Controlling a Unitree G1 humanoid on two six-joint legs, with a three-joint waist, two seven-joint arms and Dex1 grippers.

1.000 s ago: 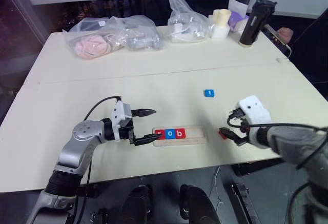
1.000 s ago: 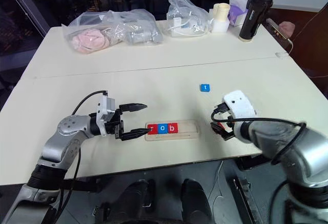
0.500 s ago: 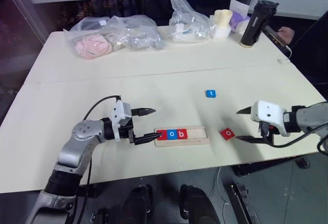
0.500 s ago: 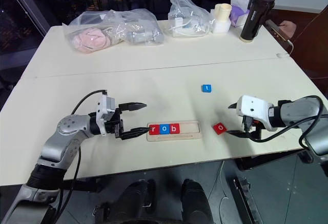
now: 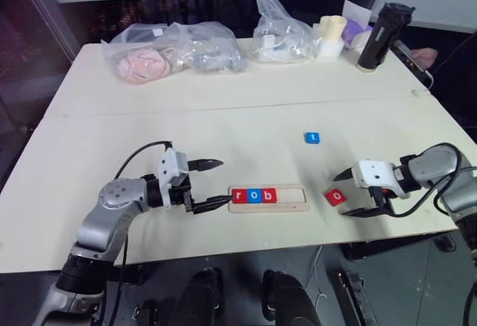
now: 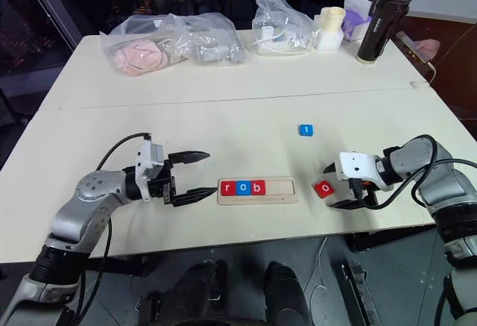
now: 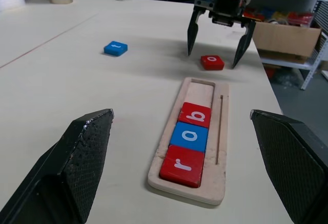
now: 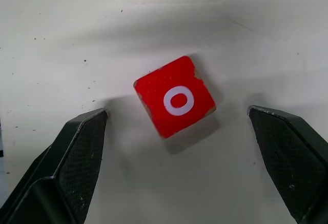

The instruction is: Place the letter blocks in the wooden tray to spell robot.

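Landmark: wooden tray (image 5: pixel 269 198), holding r, o, b at its left end, two right slots bare. Left gripper (image 5: pixel 210 185) spread, empty, at tray's left end. Red o block (image 8: pixel 175 100) on table just off tray's right end, sitting skewed between right gripper (image 8: pixel 179 157)'s spread fingers, untouched. Blue t block (image 5: pixel 312 138) beyond tray

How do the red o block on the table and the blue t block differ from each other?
The red o block is red and carries an o; the blue t block is blue and carries a t. The red o block lies between the open fingers of the right gripper, close to the wooden tray; the blue t block lies farther back, with no gripper near. Both lie flat on the table, outside the tray.
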